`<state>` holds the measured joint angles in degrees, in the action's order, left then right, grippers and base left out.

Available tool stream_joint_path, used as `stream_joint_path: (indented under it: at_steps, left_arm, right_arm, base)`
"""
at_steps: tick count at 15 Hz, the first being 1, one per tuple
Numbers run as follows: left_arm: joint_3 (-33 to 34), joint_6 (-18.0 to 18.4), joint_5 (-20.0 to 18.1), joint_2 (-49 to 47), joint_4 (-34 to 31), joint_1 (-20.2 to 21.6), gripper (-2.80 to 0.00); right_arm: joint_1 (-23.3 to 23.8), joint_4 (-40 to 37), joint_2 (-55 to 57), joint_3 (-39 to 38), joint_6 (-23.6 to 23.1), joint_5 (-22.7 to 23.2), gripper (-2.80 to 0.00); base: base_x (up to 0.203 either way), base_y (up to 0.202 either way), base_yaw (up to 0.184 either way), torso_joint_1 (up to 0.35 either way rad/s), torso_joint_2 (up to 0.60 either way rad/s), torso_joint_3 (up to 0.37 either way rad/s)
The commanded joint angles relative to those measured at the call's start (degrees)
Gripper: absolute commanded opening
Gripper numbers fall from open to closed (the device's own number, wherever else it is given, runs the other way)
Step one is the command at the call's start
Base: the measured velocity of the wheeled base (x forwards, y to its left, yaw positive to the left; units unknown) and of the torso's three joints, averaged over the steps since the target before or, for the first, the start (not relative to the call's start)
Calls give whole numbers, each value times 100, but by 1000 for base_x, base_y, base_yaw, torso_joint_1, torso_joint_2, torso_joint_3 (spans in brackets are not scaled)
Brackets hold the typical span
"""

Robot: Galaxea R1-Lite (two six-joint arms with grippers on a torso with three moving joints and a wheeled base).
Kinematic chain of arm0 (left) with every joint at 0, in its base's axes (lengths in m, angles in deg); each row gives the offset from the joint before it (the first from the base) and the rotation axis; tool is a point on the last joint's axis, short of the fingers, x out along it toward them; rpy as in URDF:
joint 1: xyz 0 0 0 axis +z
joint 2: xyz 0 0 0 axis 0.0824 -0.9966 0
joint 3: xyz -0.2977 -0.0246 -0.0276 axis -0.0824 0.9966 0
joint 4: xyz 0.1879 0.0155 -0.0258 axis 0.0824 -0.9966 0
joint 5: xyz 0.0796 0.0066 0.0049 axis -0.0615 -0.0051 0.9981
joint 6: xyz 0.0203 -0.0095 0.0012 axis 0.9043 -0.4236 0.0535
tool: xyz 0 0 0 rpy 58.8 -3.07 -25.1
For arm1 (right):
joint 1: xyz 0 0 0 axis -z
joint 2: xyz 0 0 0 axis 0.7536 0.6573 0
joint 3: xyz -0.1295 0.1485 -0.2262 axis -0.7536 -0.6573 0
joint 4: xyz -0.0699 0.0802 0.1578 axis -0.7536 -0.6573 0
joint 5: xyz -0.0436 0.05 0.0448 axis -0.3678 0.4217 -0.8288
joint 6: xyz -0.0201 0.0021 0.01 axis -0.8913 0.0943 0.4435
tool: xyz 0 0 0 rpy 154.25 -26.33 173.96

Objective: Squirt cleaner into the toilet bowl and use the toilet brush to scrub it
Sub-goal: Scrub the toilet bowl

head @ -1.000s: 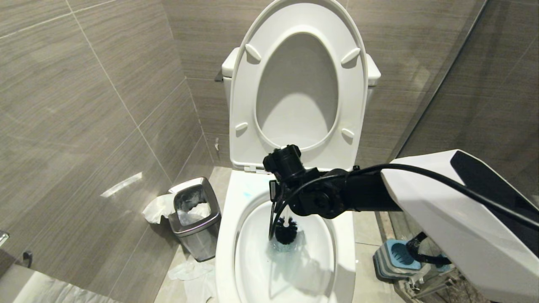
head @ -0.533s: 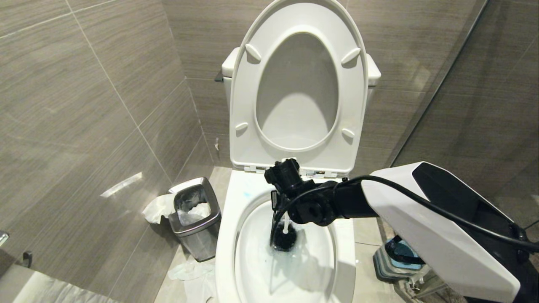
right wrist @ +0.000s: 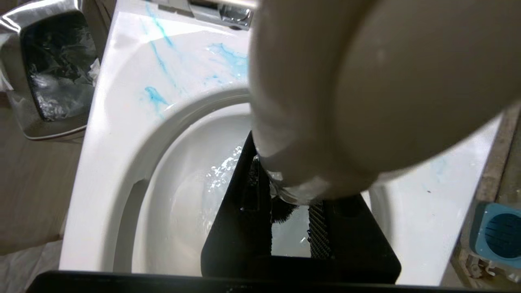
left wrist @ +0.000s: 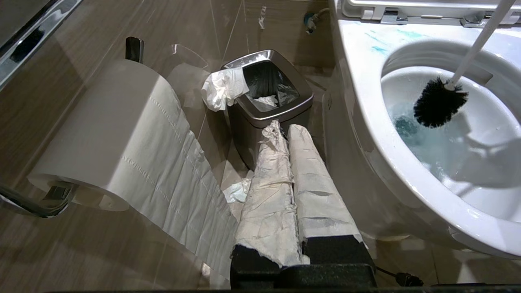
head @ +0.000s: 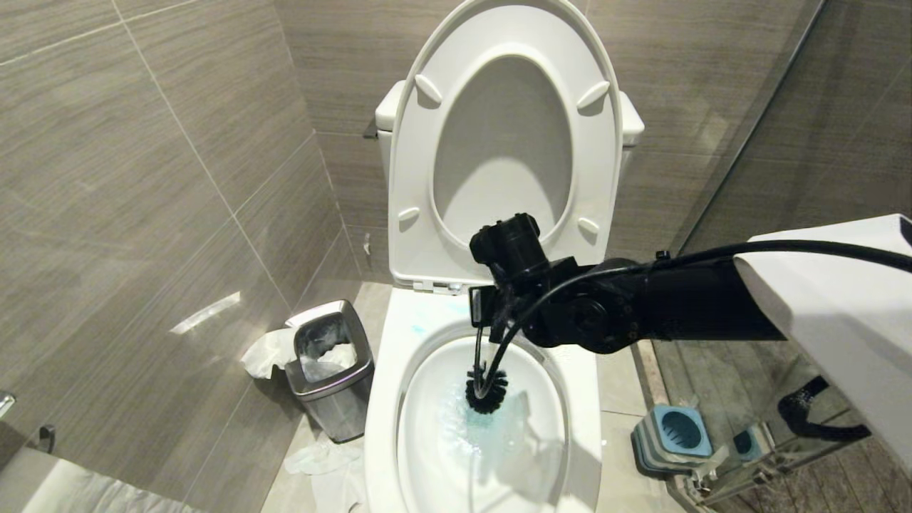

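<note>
right gripper is above the back rim of the toilet bowl, clamped on the upper end of the toilet brush; in the right wrist view the handle's rounded end fills the upper right of the frame, black fingers pinching it from both sides; handle runs steeply down into the bowl; black bristle head sits inside the basin, near the middle-back, at or just above the tinted water, contact with the ceramic can't be told; cleaner shows as turquoise-tinted water under and in front of the brush head, plus thin blue streaks on the back left of the rim; seat and lid are upright against the tank.

left gripper is parked low beside the bowl's left outer wall, paper-wrapped fingers pressed together, holding nothing, tips pointing at the steel waste bin; crumpled tissue hangs over the bin's edge; toilet paper roll on its wall holder just beside that arm, sheet trailing down; blue-topped brush holder on the floor to the right of the bowl.
</note>
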<state>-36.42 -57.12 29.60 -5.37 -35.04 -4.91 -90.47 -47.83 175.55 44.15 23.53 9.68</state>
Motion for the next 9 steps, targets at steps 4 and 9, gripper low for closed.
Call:
stream_joint_path:
  at_steps: [4, 9]
  left_arm:
    - [9, -1, 1, 1, 0, 1, -280]
    - [9, -1, 1, 1, 0, 1, -280]
  right_arm:
    - [-3, 100, 334, 107, 15, -45, -280]
    - [42, 362, 896, 129, 36, -157, -280]
  base:
    - [0, 0, 0, 0, 0, 0]
    - [0, 0, 0, 0, 0, 0]
